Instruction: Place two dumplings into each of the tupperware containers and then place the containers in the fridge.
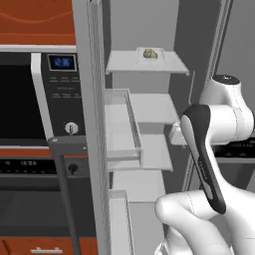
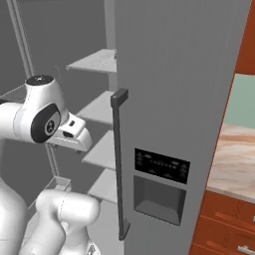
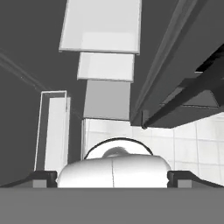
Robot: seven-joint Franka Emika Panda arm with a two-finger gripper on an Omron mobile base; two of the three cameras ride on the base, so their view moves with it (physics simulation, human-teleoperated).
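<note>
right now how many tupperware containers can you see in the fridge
1: a tupperware container with dumplings in it sits on the top shelf of the open fridge. A second may be hidden elsewhere.

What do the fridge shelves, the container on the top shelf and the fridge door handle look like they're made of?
The fridge shelves look like matte white plastic, or perhaps frosted glass: flat, pale, no reflections. The container on the top shelf seems thin translucent plastic, its low walls pale and see-through around the dumplings. The fridge door handle reads as dark grey metal or painted plastic, a plain square bar with no shine.

Open fridge (image 1: pixel 149 107), bare middle shelves (image 1: pixel 152 107)
</note>
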